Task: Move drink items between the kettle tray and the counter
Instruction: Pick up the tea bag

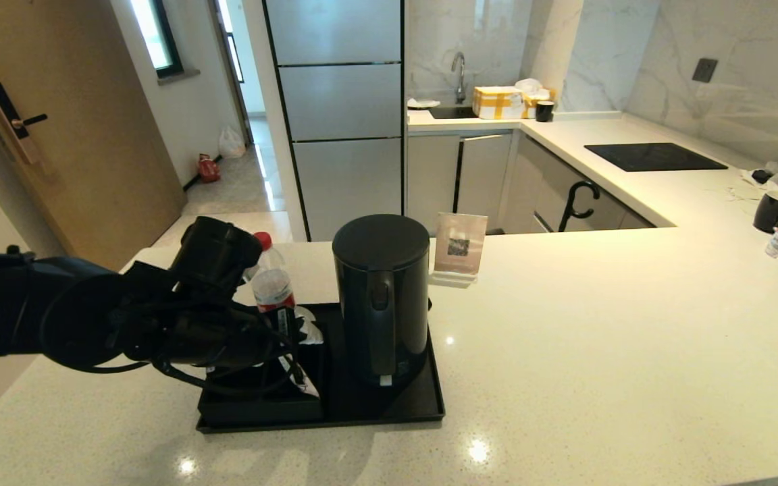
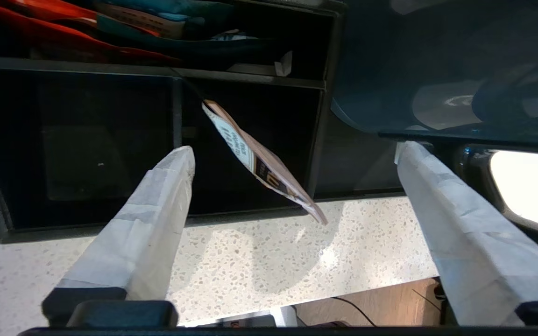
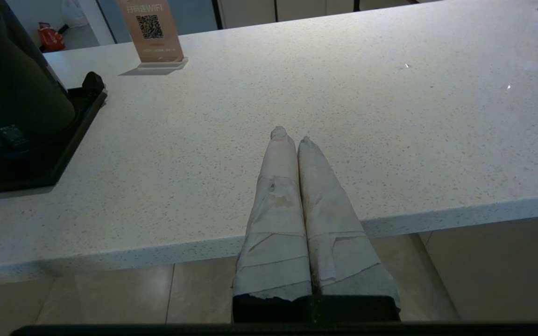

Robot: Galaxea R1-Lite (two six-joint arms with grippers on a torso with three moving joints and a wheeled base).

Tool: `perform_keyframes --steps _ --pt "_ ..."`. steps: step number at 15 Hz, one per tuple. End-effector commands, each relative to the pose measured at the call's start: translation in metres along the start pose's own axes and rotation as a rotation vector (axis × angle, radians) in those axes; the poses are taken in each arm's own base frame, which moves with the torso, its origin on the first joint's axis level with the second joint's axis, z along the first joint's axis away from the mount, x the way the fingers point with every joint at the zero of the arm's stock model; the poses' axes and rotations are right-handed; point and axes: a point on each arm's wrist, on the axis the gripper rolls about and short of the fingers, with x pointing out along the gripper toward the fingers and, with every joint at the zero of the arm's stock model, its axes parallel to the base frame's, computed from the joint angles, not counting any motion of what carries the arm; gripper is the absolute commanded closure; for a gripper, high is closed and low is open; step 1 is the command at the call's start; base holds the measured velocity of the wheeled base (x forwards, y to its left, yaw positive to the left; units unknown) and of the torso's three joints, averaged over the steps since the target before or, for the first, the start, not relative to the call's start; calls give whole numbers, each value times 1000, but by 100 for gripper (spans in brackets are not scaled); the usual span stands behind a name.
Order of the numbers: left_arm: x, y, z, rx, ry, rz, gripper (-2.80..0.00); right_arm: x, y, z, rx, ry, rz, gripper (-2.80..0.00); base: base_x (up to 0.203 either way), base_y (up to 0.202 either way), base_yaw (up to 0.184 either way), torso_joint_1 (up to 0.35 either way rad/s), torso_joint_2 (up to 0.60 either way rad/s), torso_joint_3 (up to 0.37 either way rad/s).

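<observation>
the left gripper (image 2: 292,186) hung wide open over the near-left corner of the kettle tray (image 1: 429,405), holding nothing. the tea sachet (image 2: 262,163) leaned tilted against the compartment box (image 2: 318,121), its lower corner past the box's near edge, between the 2 fingers but touching neither. the kettle (image 1: 381,297) stood on the tray's right half. the right gripper (image 3: 292,137) sat closed and empty off the counter (image 1: 598,324). a careless close might have tipped the sachet flat or nipped the box wall.

Bright daylight, glare spots on glossy counter (image 1: 564,351), dim tray (image 1: 389,412) interior.
</observation>
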Motion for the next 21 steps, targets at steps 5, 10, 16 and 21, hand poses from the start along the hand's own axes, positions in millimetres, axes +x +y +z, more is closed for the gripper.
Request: perform_keyframes --steps 5,10,16,21 --pt "19 1 1 -29 7 67 -280 0 0 0 0 0 0 0 0 0 0 0 0 0" --pt "25 3 1 -35 -8 123 -280 0 0 0 0 0 0 0 0 0 0 0 0 0" --pt "21 2 1 -31 -16 115 -280 0 0 0 0 0 0 0 0 0 0 0 0 0" --pt "10 1 1 -26 -30 106 -280 0 0 0 0 0 0 0 0 0 0 0 0 0"
